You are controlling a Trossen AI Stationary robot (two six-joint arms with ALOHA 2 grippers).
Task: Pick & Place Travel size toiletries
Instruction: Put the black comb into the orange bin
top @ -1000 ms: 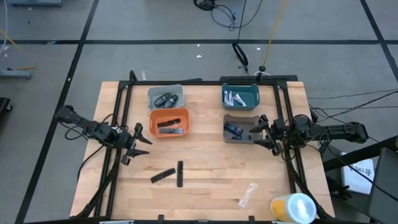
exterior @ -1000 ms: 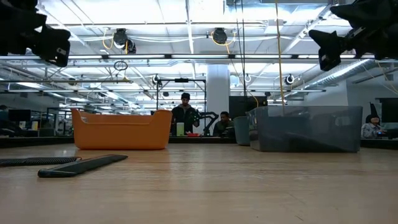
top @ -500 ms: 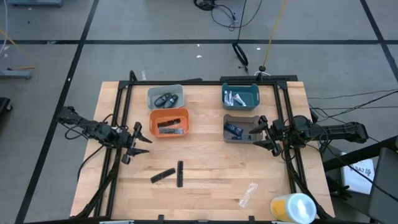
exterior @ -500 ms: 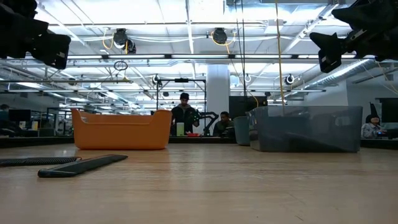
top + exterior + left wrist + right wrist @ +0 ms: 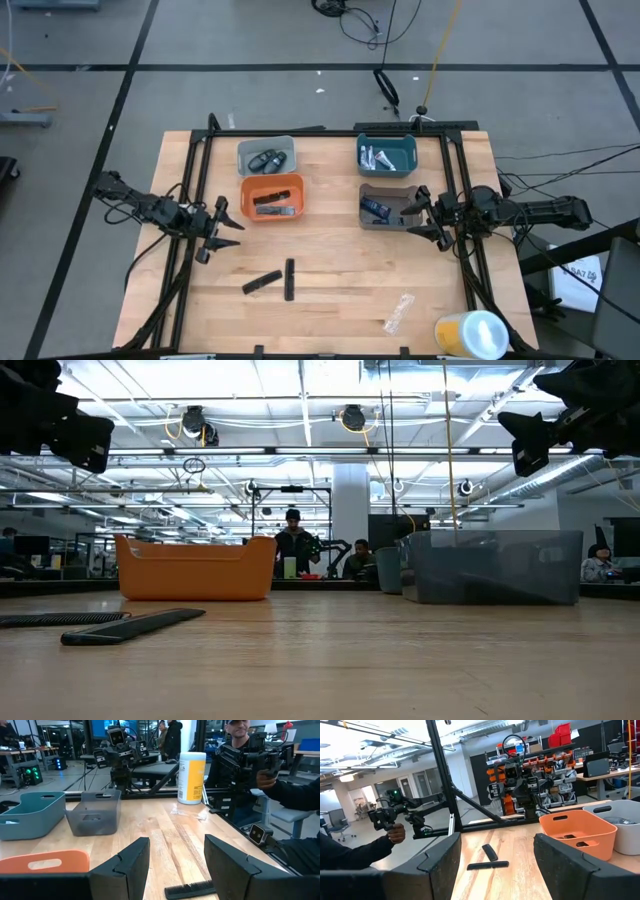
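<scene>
Nothing on the table has shifted since the earlier frames; only the left arm has sunk a touch, and both arms now hang still above the wood.

Left gripper [image 5: 222, 227] hovers over the left side of the table [image 5: 330, 310], just left of the orange bin [image 5: 271, 197], its fingers spread apart and holding nothing. Right gripper [image 5: 424, 217] hovers at the right side, beside the near right corner of the dark grey bin [image 5: 386, 205], its fingers spread wide and also empty.

Four bins sit in the far half of the table. A light grey bin [image 5: 266, 156] at far left holds two dark oval pieces [image 5: 268, 159]. The orange bin, nearer, holds black stick-shaped pieces [image 5: 270, 204]. A teal bin [image 5: 387, 155] at far right holds silvery-white tubes [image 5: 377, 157]. The dark grey bin holds a dark blue tube [image 5: 375, 208].

Two black combs [image 5: 274, 279] lie loose on the near left of the table, close together and at an angle to each other. A clear wrapper [image 5: 398, 312] lies near right, with a yellow-and-white cylinder [image 5: 471, 332] at the near right corner.

People stand in the room beyond the table.
</scene>
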